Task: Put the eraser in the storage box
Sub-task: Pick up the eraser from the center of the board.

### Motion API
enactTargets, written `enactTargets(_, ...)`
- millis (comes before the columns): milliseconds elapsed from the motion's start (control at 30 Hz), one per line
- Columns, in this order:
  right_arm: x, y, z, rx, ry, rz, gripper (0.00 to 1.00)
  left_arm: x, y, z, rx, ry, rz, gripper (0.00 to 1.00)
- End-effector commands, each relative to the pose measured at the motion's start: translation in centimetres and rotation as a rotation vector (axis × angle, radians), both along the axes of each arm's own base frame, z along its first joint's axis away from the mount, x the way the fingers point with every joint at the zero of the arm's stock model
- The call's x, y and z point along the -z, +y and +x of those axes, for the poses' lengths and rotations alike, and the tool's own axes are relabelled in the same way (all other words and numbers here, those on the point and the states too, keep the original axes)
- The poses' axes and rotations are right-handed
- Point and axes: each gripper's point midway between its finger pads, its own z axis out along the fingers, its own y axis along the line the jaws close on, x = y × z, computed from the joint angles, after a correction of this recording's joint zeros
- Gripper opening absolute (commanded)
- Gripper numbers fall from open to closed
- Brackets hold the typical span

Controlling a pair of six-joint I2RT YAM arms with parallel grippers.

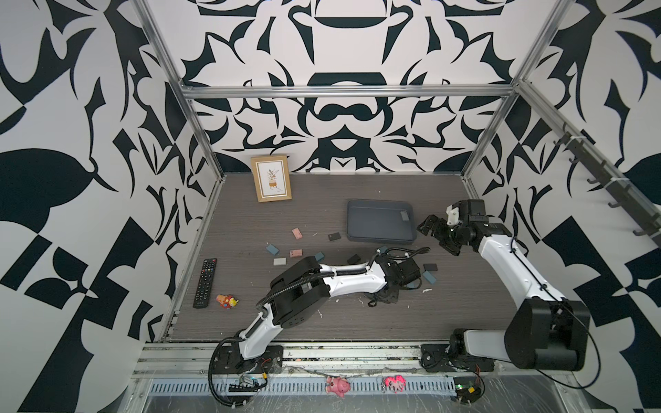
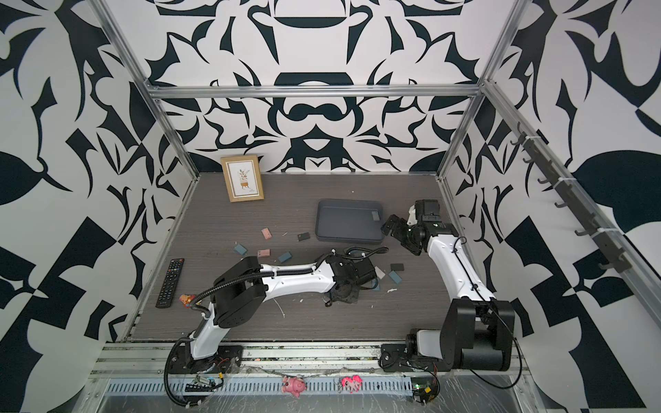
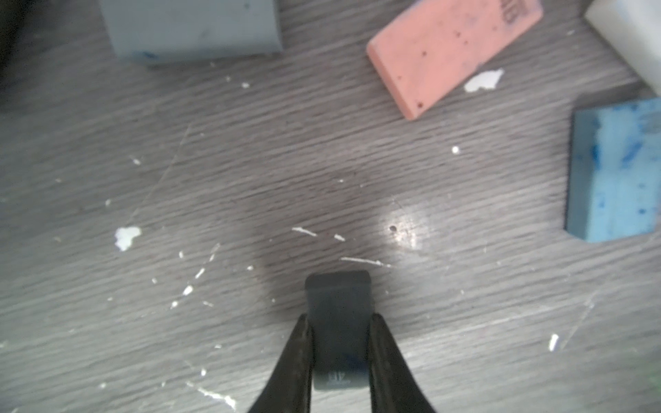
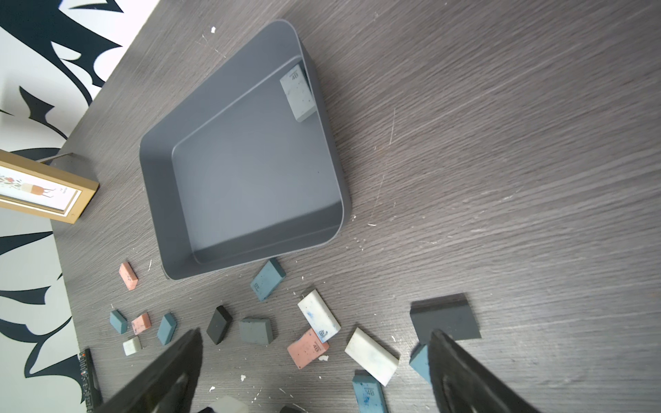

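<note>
The left gripper (image 3: 339, 319) is clamped on a dark eraser (image 3: 338, 296), with bare table (image 3: 250, 178) ahead; in both top views the eraser is hard to make out. The right gripper (image 4: 314, 334) hangs with its jaws wide apart, just beside the storage box (image 4: 161, 200).

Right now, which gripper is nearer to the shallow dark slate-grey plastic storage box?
Right. The right gripper, open, hovers just beside the storage box at its right edge. The left gripper, shut on a dark grey eraser, is well apart, toward the robot's bases.
</note>
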Motion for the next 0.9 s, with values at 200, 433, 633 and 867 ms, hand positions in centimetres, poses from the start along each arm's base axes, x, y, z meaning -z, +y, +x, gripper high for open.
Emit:
enactTargets(200,-1.7,-0.1,1.6,0.016,-0.06,0.014,0.99,-6.9,0.2,4.3,0.056,-0.054,-0.062,0.21)
enactTargets(433,-1.2,-0.7,2.8,0.027,-0.041,0.001,0.99,-11.7,-1.6,9.7,0.073,-0.096,-0.191,0.21)
enactTargets(633,-1.7,-1.5,3.4,0.054,-0.056,0.005,0.99,-13.2,-2.4,17.5,0.04,-0.154,-0.273,0.2)
enactTargets(867,-1.7,-1.8,3.7,0.065,-0.064,0.02,0.99,-12.6,-4.1,24.6,-0.032,-0.211,-0.437,0.21)
